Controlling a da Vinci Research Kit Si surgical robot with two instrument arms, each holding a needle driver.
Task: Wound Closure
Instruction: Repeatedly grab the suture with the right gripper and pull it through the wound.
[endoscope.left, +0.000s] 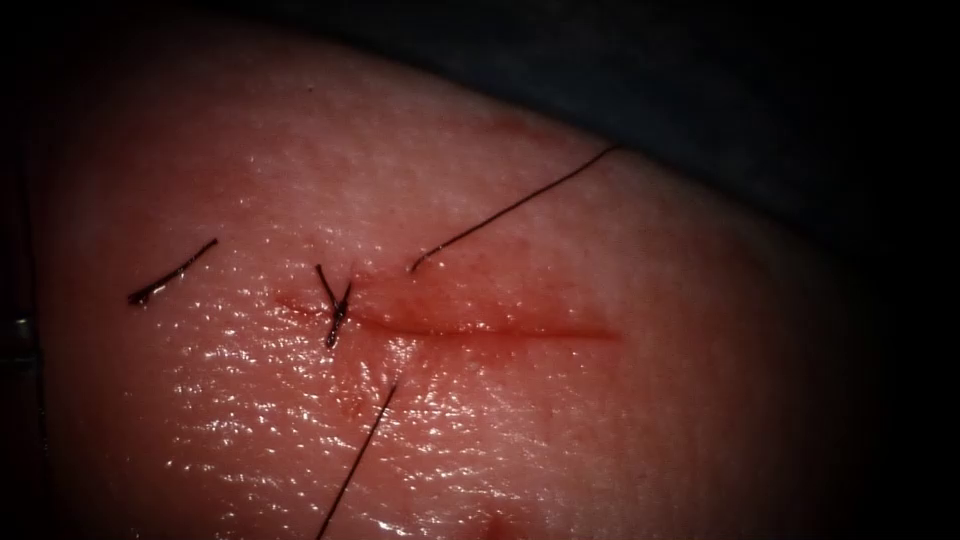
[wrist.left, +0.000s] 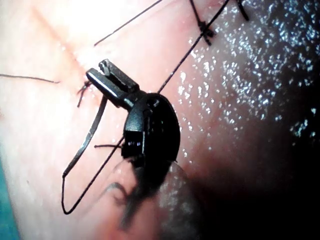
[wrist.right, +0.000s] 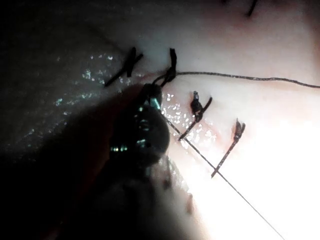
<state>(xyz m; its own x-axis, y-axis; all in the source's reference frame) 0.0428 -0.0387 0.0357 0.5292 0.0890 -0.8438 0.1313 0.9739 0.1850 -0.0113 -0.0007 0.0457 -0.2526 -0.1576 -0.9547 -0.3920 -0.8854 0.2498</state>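
Note:
The tissue (endoscope.left: 560, 420) carries a horizontal cut (endoscope.left: 480, 328) with a tied knot (endoscope.left: 336, 312) at its left end. One thread (endoscope.left: 510, 208) runs from just above the cut toward the upper right. Another thread (endoscope.left: 360, 455) leaves below the cut toward the bottom edge. In the left wrist view, the left tool (wrist.left: 96, 70) is shut on one end of the curved needle (wrist.left: 87, 137). The needle hangs free above the tissue, with thread (wrist.left: 85, 192) looping from its far end. The right tool (wrist.right: 152, 92) has its tip beside a knot (wrist.right: 170, 75), from which a thread (wrist.right: 250, 77) runs away.
A cut piece of thread (endoscope.left: 170, 272) lies on the tissue left of the cut. Red fluid (endoscope.left: 440, 300) stains the skin around the cut. Several tied stitches with short ends (wrist.right: 200, 107) line the wound in the right wrist view.

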